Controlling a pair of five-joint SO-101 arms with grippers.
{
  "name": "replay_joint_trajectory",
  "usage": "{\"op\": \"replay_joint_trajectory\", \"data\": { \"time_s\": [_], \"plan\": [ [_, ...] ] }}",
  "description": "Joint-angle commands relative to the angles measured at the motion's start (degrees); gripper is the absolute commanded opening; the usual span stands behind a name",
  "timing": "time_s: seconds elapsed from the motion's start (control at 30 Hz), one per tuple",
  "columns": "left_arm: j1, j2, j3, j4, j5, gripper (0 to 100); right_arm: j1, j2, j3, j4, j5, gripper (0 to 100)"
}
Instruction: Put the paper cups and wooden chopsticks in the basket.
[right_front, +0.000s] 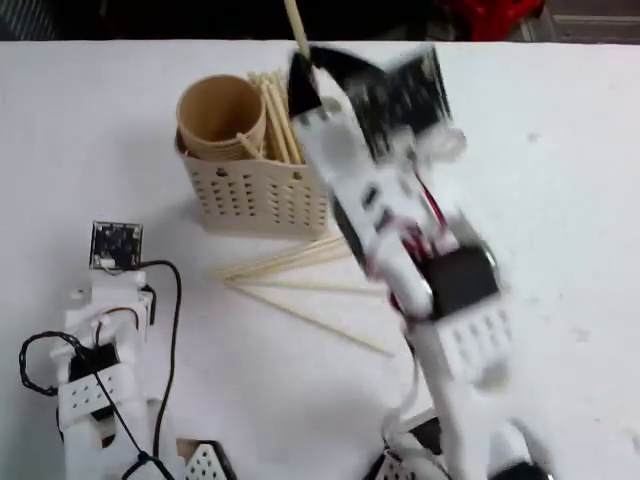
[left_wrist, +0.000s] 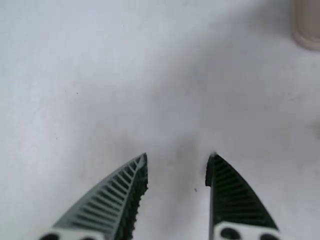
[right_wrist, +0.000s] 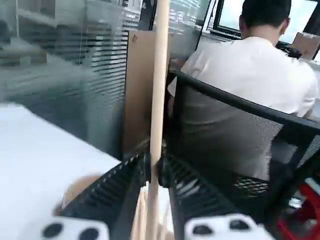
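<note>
A cream perforated basket (right_front: 262, 195) stands at the table's back, holding stacked paper cups (right_front: 220, 118) and several wooden chopsticks (right_front: 277, 120). More chopsticks (right_front: 300, 285) lie loose on the table in front of it. My right gripper (right_wrist: 156, 170) is raised over the basket's right end, shut on one chopstick (right_wrist: 159, 90) that stands upright; the same chopstick (right_front: 296, 28) pokes up past the table's far edge. My left gripper (left_wrist: 177, 175) is open over bare table at the near left, holding nothing.
The left arm (right_front: 105, 330) rests at the near left with a black cable looping beside it. A tan object (left_wrist: 306, 22) shows at the left wrist view's edge. White table lies open to the right.
</note>
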Motion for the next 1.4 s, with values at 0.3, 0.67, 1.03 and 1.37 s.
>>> {"op": "replay_joint_trajectory", "data": {
  "time_s": [0.3,0.67,1.03,1.37],
  "plan": [
    [0.7,-0.9,-0.2,-1.1,-0.5,20,5.0,18.9,-4.5,-7.1,-13.8,1.8],
    [0.7,-0.9,-0.2,-1.1,-0.5,20,4.7,5.0,30.9,-29.6,0.4,1.8],
    [0.7,-0.9,-0.2,-1.1,-0.5,20,4.5,-13.1,40.6,-18.1,1.2,20.4],
    [0.7,-0.9,-0.2,-1.1,-0.5,20,3.0,-36.0,38.9,13.9,4.3,10.9]
  ]
}}
